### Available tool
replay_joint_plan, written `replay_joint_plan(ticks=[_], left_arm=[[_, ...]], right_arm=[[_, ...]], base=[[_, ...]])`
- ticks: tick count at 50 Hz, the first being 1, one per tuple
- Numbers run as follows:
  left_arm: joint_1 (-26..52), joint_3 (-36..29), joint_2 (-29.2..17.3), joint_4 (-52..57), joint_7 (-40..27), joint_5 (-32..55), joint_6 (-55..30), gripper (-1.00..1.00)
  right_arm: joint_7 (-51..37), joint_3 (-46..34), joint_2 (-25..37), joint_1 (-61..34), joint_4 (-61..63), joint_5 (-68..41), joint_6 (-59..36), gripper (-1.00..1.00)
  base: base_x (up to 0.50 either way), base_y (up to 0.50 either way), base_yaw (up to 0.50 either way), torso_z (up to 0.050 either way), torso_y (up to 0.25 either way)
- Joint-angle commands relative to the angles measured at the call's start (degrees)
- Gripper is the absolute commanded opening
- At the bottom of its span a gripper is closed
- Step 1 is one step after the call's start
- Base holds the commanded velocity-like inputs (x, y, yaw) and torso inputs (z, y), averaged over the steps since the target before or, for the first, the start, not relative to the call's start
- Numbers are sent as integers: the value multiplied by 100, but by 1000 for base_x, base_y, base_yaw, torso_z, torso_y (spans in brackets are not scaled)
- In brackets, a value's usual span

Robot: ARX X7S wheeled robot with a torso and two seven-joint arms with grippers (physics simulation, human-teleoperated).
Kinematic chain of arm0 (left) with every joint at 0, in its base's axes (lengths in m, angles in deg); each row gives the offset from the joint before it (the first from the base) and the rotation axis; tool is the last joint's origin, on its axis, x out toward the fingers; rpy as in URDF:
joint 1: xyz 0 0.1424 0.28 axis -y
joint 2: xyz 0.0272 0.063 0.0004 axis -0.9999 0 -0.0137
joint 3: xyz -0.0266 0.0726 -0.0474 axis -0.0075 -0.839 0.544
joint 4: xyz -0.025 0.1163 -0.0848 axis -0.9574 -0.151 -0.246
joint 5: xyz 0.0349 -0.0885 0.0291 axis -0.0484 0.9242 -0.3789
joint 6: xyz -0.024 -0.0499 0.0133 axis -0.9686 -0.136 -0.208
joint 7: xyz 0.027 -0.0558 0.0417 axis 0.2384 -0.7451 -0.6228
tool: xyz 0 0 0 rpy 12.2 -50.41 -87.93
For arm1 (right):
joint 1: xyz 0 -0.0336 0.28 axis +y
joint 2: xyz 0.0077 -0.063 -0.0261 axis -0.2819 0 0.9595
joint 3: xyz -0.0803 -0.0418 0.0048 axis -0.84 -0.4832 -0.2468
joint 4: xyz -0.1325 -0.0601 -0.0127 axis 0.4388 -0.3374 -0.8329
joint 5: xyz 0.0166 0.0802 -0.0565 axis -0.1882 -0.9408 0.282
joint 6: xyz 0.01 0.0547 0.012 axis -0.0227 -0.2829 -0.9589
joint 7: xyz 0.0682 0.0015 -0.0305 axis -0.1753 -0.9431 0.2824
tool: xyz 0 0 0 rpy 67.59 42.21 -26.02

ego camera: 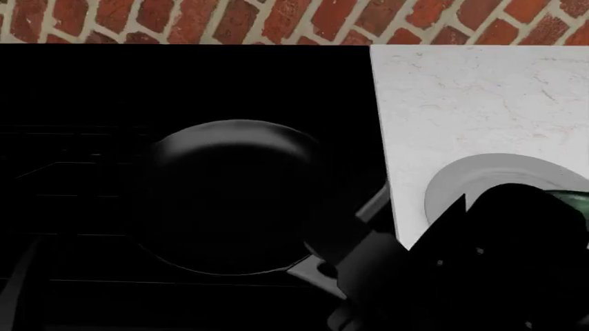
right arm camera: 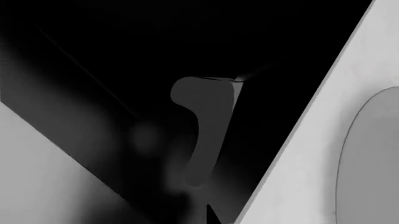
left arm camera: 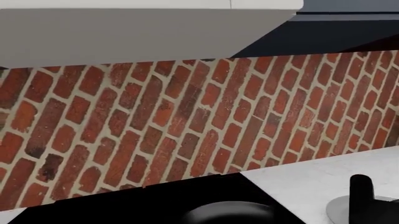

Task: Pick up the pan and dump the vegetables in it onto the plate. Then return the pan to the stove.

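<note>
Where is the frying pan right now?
In the head view, the pan sits on the black stove, left of the white counter and the grey plate.

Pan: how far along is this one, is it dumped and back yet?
The pan sits on the stove and looks empty. A bit of green shows at the plate, so the dump seems done. The right arm is over the handle; its gripper is hidden, so I cannot tell if it has let go. Only release and retreat seem left.
</note>
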Motion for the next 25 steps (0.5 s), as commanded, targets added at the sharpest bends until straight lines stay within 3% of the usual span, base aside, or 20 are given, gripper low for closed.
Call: replay_joint_plan(ticks=[1,21,22,25], left_arm=[[60,187,76,-140,89,9,-157,100],[-78,198,97,-269,92,-55,-35,100],[-91,193,93,-275,92,-68,-30,100],[-119,188,68,-288,101,-88,4,100]], right_arm=[[388,184,-280,19,-422,1073,231,-100],[555,140,-422,99,-352,1146,443,-100],[472,215,-394,95,-290,1067,466,100],[319,381,-266,78,-107,920,545,100]], base=[[0,0,0,0,0],[1,0,0,0,0],[11,3,3,0,0],[0,1,2,0,0]])
